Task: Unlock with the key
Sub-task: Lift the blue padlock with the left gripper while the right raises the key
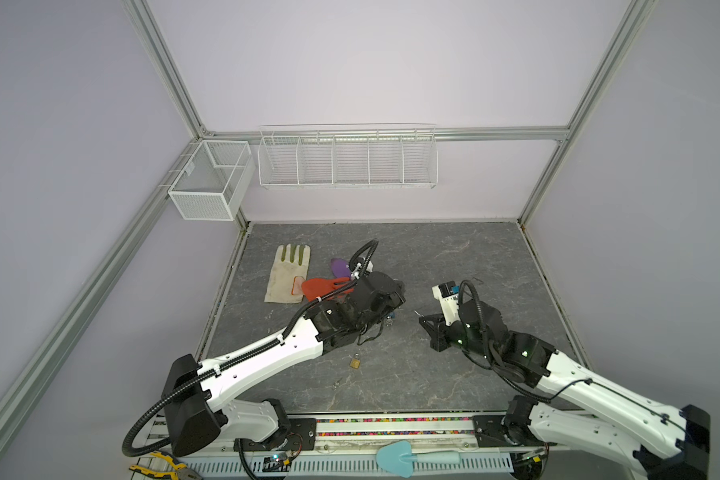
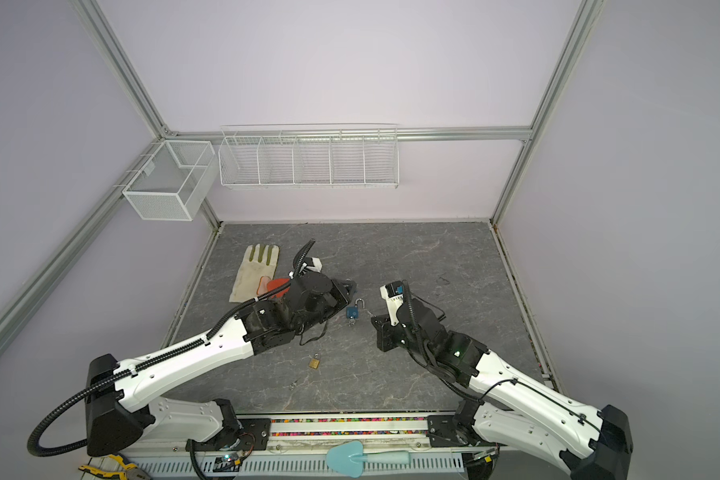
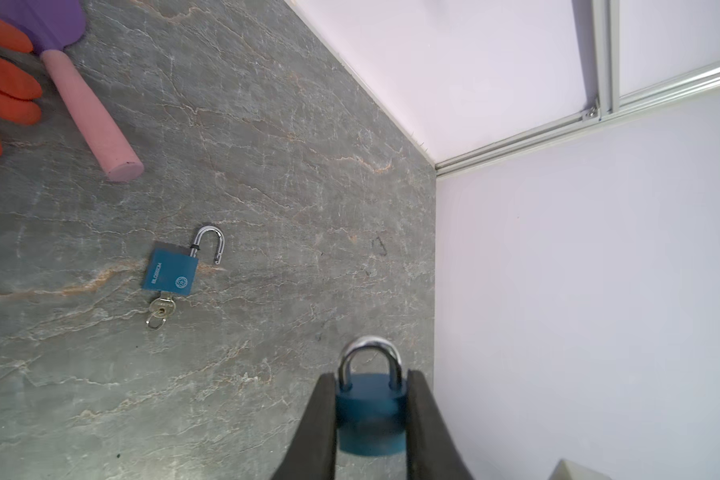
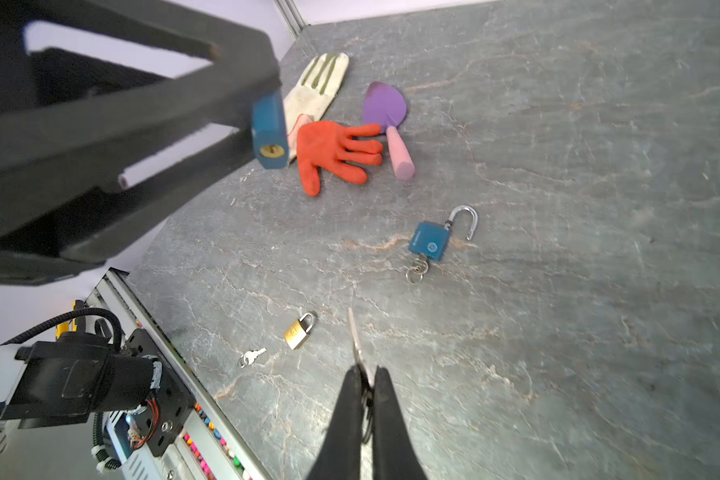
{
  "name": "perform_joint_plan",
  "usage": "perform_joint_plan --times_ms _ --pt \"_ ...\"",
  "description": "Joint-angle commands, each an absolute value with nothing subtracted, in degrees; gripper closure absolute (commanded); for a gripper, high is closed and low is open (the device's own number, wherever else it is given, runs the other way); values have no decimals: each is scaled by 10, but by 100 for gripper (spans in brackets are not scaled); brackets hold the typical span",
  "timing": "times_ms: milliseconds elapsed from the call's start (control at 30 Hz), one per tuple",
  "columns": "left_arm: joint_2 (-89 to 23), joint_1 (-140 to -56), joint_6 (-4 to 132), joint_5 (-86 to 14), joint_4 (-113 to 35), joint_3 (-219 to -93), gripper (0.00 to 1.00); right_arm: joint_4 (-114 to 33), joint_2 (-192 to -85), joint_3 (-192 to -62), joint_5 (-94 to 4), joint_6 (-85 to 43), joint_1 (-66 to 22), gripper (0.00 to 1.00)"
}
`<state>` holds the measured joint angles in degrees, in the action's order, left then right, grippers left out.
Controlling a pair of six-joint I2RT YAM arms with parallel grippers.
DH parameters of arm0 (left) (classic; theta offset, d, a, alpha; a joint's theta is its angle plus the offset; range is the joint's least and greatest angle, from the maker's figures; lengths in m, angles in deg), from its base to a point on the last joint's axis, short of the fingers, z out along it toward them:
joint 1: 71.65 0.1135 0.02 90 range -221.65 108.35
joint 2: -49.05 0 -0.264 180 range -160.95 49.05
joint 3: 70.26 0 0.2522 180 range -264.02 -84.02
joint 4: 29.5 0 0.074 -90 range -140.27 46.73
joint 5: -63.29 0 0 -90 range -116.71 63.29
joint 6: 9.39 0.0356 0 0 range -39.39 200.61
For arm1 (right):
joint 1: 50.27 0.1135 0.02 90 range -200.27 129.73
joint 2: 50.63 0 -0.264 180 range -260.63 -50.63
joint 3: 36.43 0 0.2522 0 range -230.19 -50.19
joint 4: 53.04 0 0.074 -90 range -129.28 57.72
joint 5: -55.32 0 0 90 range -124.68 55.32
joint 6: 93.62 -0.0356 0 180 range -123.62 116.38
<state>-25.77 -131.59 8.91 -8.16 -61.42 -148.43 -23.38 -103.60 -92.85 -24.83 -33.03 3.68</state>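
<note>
Left wrist view: left claw (image 3: 371, 376) clamped on the held blue padlock (image 3: 371, 419), one finger on each side of the body, shackle closed and sticking out past the fingertips. Padlock is off the tabletop (image 3: 267, 124).

Right wrist view: right claw (image 4: 367, 370) pinched shut on the key (image 4: 354, 332), with the blade poking out past the tips and the ring hanging between the fingers. The held blue padlock (image 4: 269, 133) shows its brass keyhole end toward this camera. Key blade is apart from that keyhole, not inserted.

Landmark: open blue padlock (image 2: 353, 311), flat on the tabletop, shackle swung open, its own key and ring in the bottom.
- In a top view, the left claw (image 2: 348, 289) sits just beyond and left of the open blue padlock, and the right claw (image 2: 373, 320) is just to its right; the padlock lies between them.
- Brass padlock (image 2: 314, 363), shackle closed, lies toward the robot base from the open blue padlock and a bit left.
- Loose key (image 4: 252, 356) is near the brass padlock, on the side away from the open blue padlock.
- Orange glove (image 4: 333, 153), white glove (image 4: 316, 87) and purple trowel (image 4: 385, 106) with a pink handle are bunched together on the far left of the open blue padlock. Orange glove overlaps the white glove's cuff.
</note>
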Motion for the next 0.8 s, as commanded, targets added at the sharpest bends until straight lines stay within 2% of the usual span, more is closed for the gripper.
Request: perform_joint_plan --times_ms 0,333,767 --pt "-242 -1314 42 -55 -585 -1466 100 -295 -1061 -952 -171 -304 64 93" --pt "-224 -1314 25 -51 -579 -1449 100 -387 -1090 -956 -176 -279 69 93" --pt "-228 -1314 28 -53 -559 -1449 100 -385 -1112 -976 -175 -265 68 93"
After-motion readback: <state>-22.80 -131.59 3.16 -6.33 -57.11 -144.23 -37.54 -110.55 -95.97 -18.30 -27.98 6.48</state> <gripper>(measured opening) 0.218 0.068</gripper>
